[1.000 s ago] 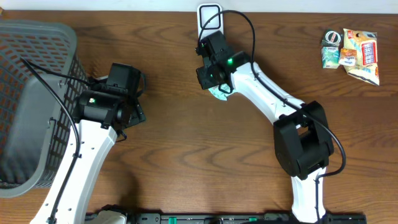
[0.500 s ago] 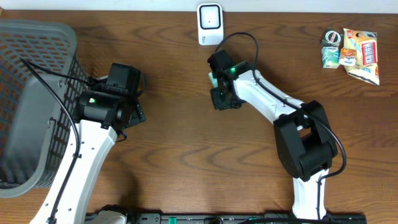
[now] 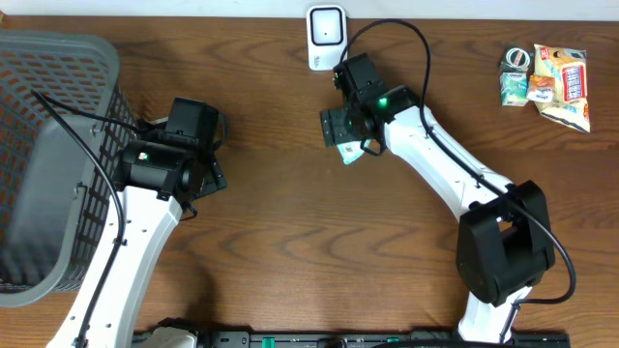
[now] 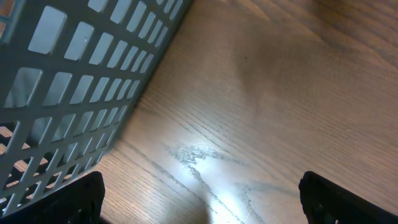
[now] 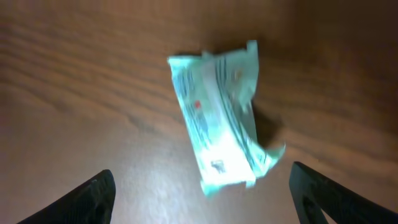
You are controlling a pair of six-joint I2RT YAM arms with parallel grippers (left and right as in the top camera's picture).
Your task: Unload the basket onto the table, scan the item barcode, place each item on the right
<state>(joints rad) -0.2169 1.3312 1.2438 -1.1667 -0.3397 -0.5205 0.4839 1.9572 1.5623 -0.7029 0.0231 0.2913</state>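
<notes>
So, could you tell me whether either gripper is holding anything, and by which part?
Nothing is held. The right gripper stands open above the pale green plastic packet, lying untouched on the wooden table; the left gripper is open and empty.

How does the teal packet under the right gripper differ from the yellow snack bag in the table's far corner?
The teal packet is pale teal; the yellow snack bag is yellow-orange with red print. The teal packet lies alone beneath the open right gripper; the yellow snack bag touches other packets, far from it. Both are soft wrappers lying on the wooden table.
</notes>
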